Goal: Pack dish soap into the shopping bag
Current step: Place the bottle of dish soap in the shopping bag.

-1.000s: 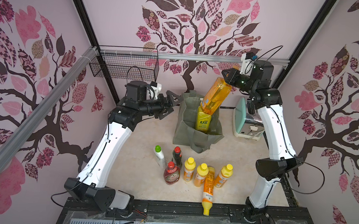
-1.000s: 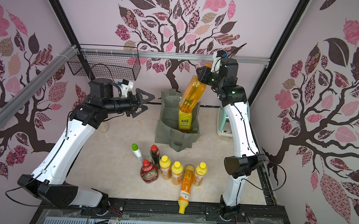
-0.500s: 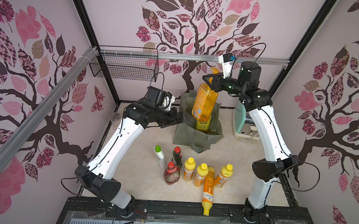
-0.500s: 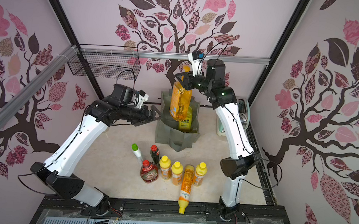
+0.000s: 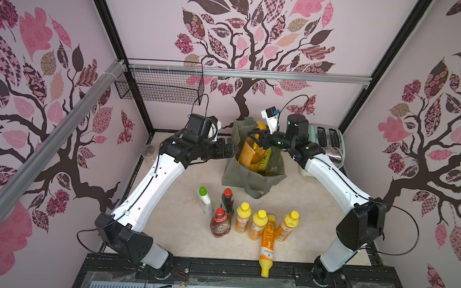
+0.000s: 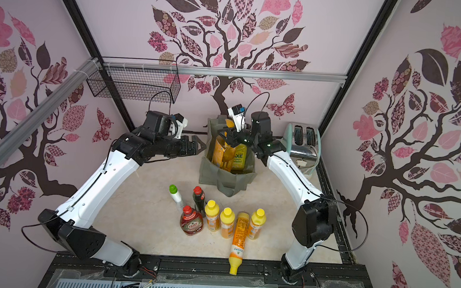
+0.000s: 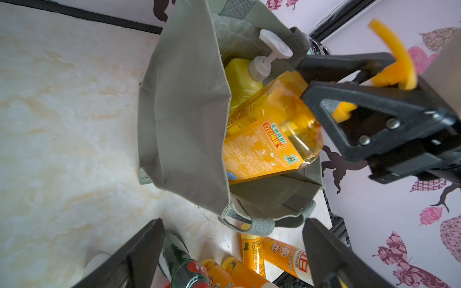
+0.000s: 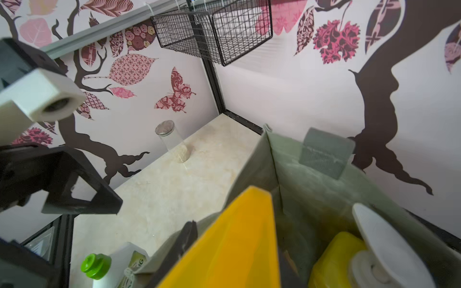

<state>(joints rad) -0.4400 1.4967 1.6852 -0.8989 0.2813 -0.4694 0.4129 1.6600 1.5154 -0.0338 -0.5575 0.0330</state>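
Observation:
The grey-green shopping bag (image 5: 238, 175) (image 6: 213, 176) (image 7: 184, 124) stands open at the back. A yellow AXE pump bottle (image 5: 266, 159) (image 6: 241, 158) (image 7: 239, 79) is inside it. My right gripper (image 5: 261, 141) (image 6: 231, 139) (image 7: 301, 81) is shut on the neck of the tall orange pump bottle (image 5: 251, 154) (image 6: 220, 153) (image 7: 264, 147), which leans mostly inside the bag. My left gripper (image 5: 233, 150) (image 6: 198, 146) (image 7: 233, 224) is open beside the bag's left rim, holding nothing. In front stand a white green-capped bottle (image 5: 204, 201), a dark red-capped bottle (image 5: 226, 200), the red Fairy bottle (image 5: 221, 224) and small orange bottles (image 5: 242, 217), one lying flat (image 5: 267, 244).
A toaster (image 5: 326, 140) stands right of the bag, close to my right arm. A black wire basket (image 5: 161, 87) hangs on the back wall. A glass jar with a metal lid (image 5: 148, 152) (image 8: 172, 142) sits at the far left by the wall.
My right arm has swung left and down, lowering the orange pump bottle from above the bag into it. My left gripper has moved down beside the bag's left rim.

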